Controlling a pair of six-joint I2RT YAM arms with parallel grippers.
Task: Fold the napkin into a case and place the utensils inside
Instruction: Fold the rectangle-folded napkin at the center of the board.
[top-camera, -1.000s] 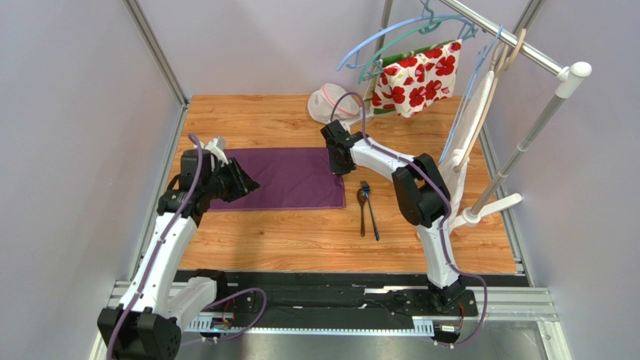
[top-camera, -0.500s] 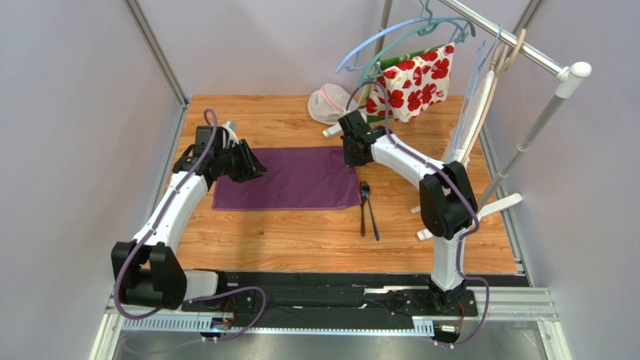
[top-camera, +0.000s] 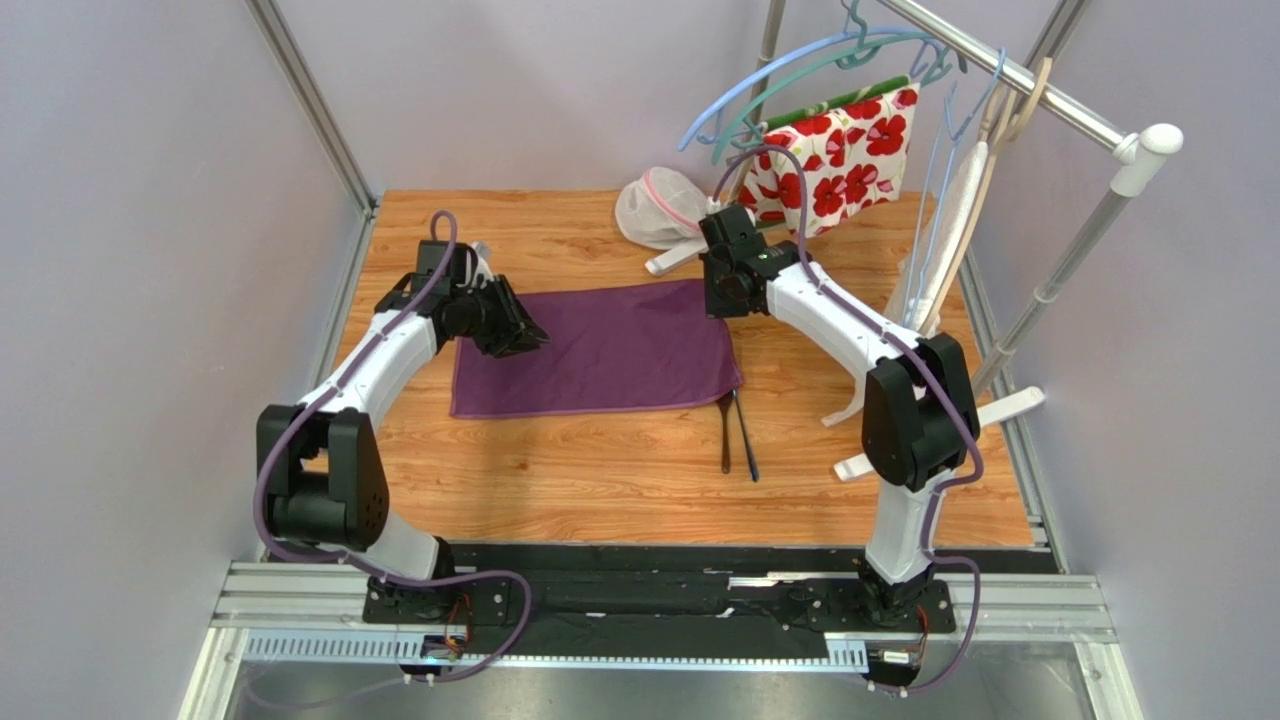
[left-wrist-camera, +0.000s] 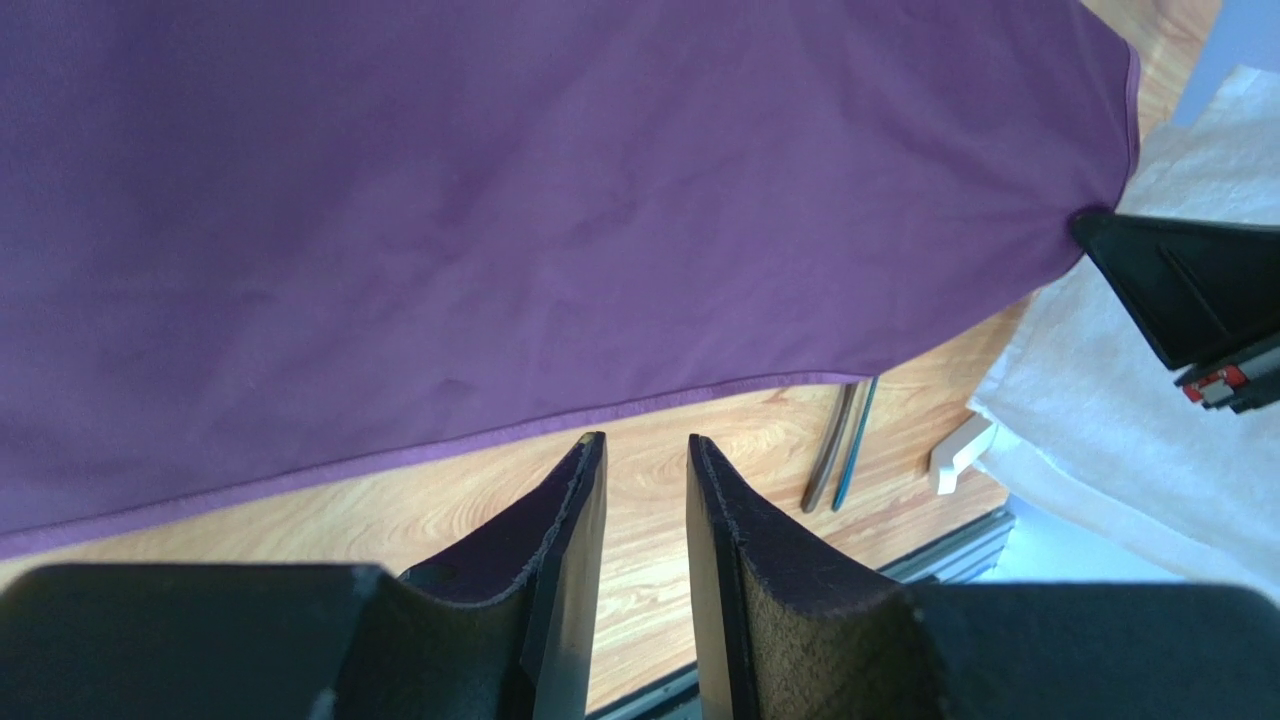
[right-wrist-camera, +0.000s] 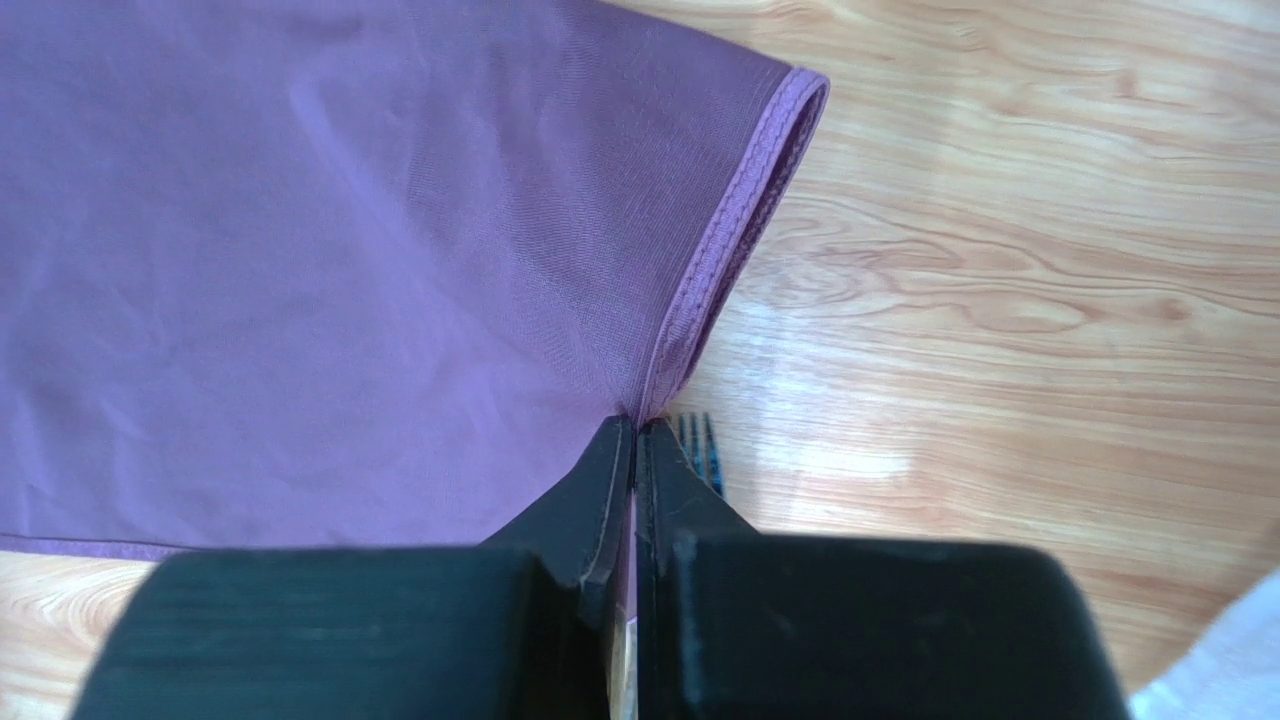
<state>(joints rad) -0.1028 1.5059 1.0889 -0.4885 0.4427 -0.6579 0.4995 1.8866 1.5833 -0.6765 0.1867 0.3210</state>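
The dark purple napkin (top-camera: 609, 353) lies spread on the wooden table, and the middle of its right edge is pinched and lifted by my right gripper (top-camera: 726, 294). In the right wrist view the right gripper (right-wrist-camera: 634, 428) is shut on the napkin's hemmed edge (right-wrist-camera: 721, 240), with fork tines (right-wrist-camera: 696, 440) showing just beside the tips. My left gripper (top-camera: 516, 332) hovers over the napkin's far left part. In its own view the left gripper (left-wrist-camera: 646, 440) is open, and only bare wood shows between the fingers. The two dark utensils (top-camera: 733, 435) lie side by side, their heads under the napkin's near right corner.
A white mesh pouch (top-camera: 661, 210) sits at the back of the table. A red-flowered cloth (top-camera: 831, 155) and several hangers hang from a rack (top-camera: 1052, 93) at the back right. The rack's white foot (top-camera: 924, 428) rests right of the utensils.
Both grippers have moved right and away from the bases. The napkin has slid right with the right gripper, and its near right corner now covers the utensils' heads.
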